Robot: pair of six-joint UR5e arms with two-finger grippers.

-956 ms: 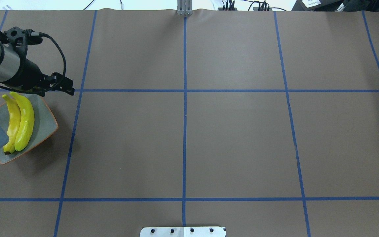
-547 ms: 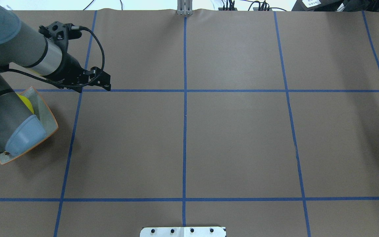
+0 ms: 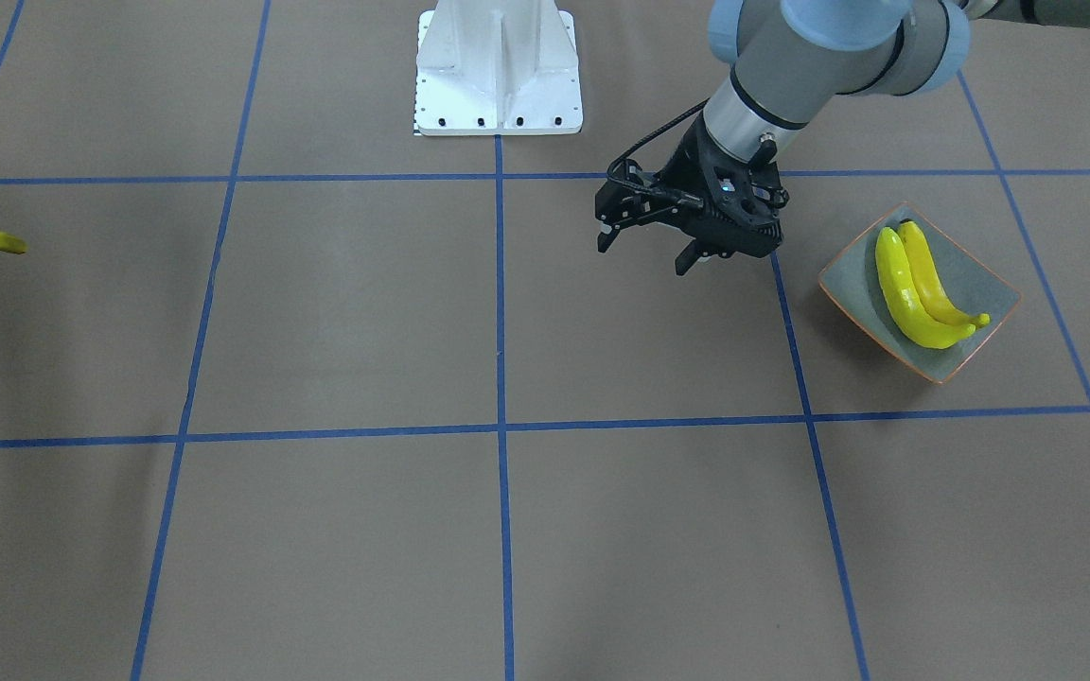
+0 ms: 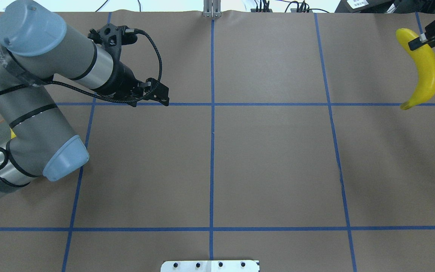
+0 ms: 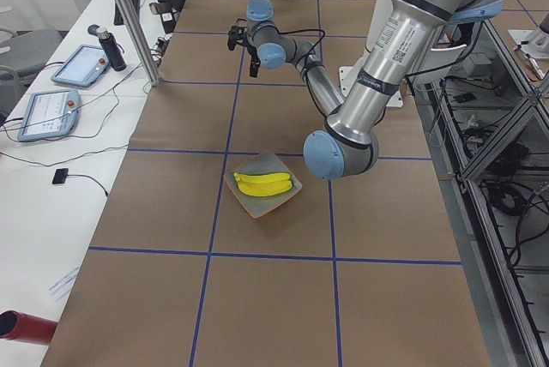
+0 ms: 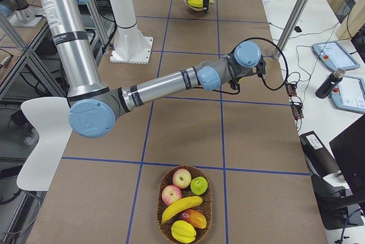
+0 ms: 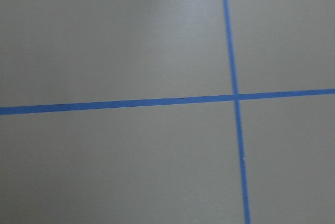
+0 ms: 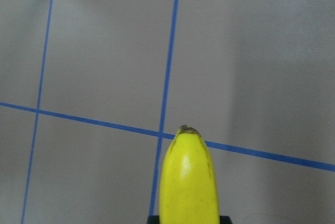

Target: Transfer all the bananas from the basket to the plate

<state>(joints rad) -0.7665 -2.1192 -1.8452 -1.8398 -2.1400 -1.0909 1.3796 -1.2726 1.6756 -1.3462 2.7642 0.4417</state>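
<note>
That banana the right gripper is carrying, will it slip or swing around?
Probably stiff: the banana holds its curve while hanging from the right gripper. It is pinched near one end, so it may swing or pivot. Its glossy skin looks slippery, so a slip is possible.

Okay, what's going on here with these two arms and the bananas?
The robot is moving bananas from the basket to the plate. On the plate lie two bananas. The right gripper holds a third banana in the air above the table. The left gripper is open and empty, hovering over bare table beside the plate. In the basket, one more banana sits among other fruit.
</note>
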